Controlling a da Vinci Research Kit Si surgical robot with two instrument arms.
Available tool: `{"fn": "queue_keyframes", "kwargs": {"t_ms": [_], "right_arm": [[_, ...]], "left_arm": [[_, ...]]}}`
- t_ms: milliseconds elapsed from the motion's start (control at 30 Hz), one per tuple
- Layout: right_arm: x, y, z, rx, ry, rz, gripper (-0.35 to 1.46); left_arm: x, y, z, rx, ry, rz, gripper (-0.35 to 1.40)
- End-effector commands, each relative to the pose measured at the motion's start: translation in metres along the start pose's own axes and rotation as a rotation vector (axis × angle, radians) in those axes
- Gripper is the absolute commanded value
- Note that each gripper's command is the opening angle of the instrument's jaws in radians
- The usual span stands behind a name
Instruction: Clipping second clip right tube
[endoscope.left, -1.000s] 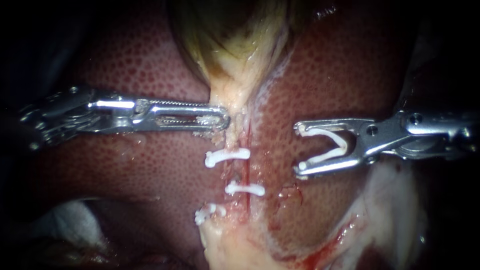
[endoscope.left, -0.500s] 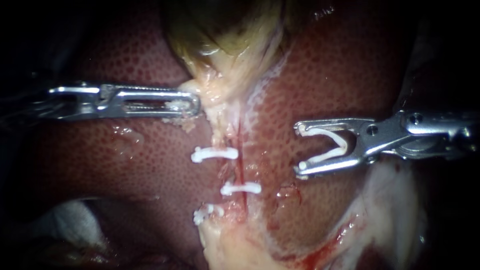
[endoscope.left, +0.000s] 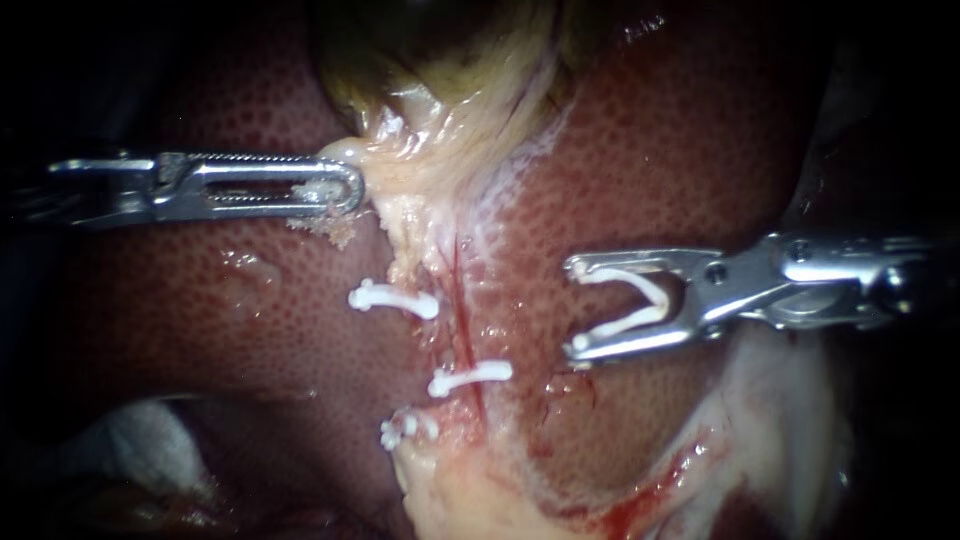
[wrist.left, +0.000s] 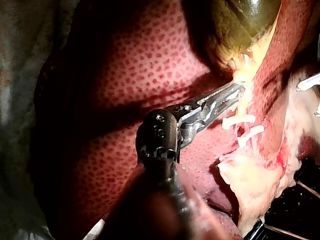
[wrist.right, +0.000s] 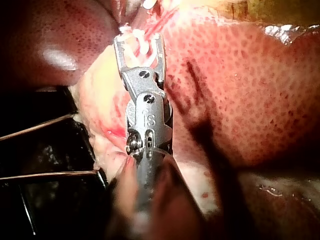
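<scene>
Only the letters IS on the right instrument are legible: no words, numbers or labels can be read on the mottled red liver (endoscope.left: 250, 330), the yellow-green gallbladder (endoscope.left: 450, 95), the closed white plastic clips (endoscope.left: 395, 300) or the open white plastic clip (endoscope.left: 660, 305).

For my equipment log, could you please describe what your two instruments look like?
The silvery metal left instrument has long, slim, slotted jaws with toothed edges and a black cylindrical wrist. The silvery metal right instrument has broader forked jaws, round pivot pins and a dark shaft.

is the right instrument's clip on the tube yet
No, the clip in the right instrument sits over the liver, apart from the tube.
</scene>
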Motion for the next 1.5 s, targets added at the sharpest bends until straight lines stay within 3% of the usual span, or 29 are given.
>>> {"fn": "queue_keyframes", "kwargs": {"t_ms": [33, 367, 500, 800, 1067, 1167, 1267, 1500], "right_arm": [[-0.0006, 0.0001, 0.0008, 0.0, -0.009, 0.009, 0.49], [-0.0081, 0.0033, 0.0089, 0.009, -0.071, 0.096, 0.5], [-0.0097, 0.0037, 0.0118, 0.041, -0.078, 0.121, 0.5], [-0.0086, 0.0028, 0.015, 0.124, -0.04, 0.172, 0.48], [-0.0084, 0.0031, 0.0156, 0.145, -0.026, 0.196, 0.41], [-0.0086, 0.0033, 0.0152, 0.143, -0.028, 0.243, 0.23], [-0.009, 0.0035, 0.0147, 0.146, -0.035, 0.348, -0.3], [-0.0093, 0.0035, 0.0141, 0.147, -0.048, 0.424, -0.35]], "left_arm": [[0.0, 0.0, 0.0, 0.001, 0.0, 0.0, -0.35], [-0.0002, 0.0002, 0.0001, 0.002, 0.001, 0.0, -0.35], [-0.0003, 0.0002, 0.0002, 0.003, 0.002, 0.001, -0.35], [-0.0004, 0.0002, 0.0003, 0.004, 0.003, 0.001, -0.35], [-0.0004, 0.0002, 0.0004, 0.005, 0.003, 0.001, -0.35], [-0.0004, 0.0002, 0.0004, 0.005, 0.003, 0.001, -0.35], [-0.0004, 0.0002, 0.0004, 0.005, 0.003, 0.001, -0.35], [-0.0004, 0.0001, 0.0005, 0.005, 0.003, 0.002, -0.35]]}}
